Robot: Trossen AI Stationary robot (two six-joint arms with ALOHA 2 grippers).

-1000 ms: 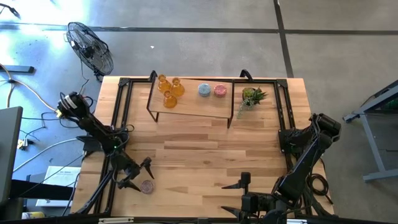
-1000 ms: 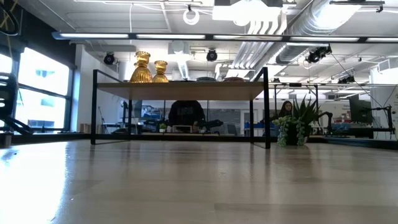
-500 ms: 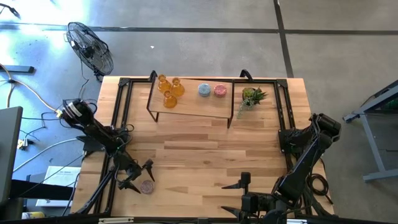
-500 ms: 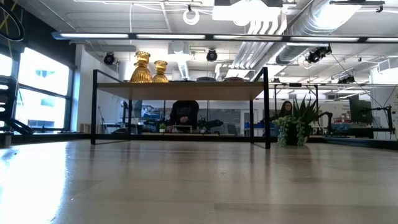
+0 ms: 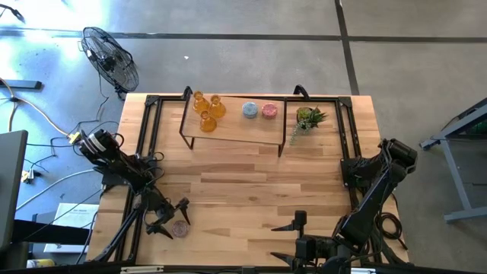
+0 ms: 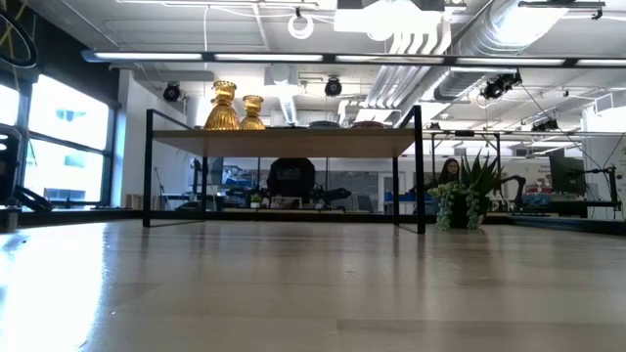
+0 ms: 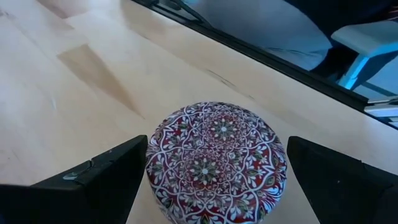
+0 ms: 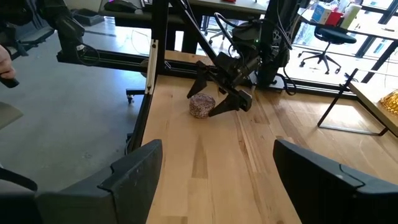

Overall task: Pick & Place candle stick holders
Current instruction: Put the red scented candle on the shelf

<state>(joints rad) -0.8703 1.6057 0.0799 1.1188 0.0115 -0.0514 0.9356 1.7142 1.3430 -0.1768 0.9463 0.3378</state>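
Observation:
A squat round mauve holder with a red and white pattern stands upright on the table near its near left corner. My left gripper is open, with one finger on each side of the holder; it also shows in the right wrist view. Three amber holders, a blue-grey one and a pink one stand on a small shelf at the far middle. My right gripper is open and empty at the near edge. My left gripper has its two fingers close beside the mauve holder's round wall, one on each side, slanting down from above. I cannot tell whether they touch it. The holder stands on the table on its base.
A small green potted plant stands on the table just right of the shelf. Black frames run along the table's left and right sides. A floor fan stands beyond the far left corner. A person sits in the room behind.
My left gripper has moved a little toward the table's near edge and come closer around the mauve holder, which has stayed in place.

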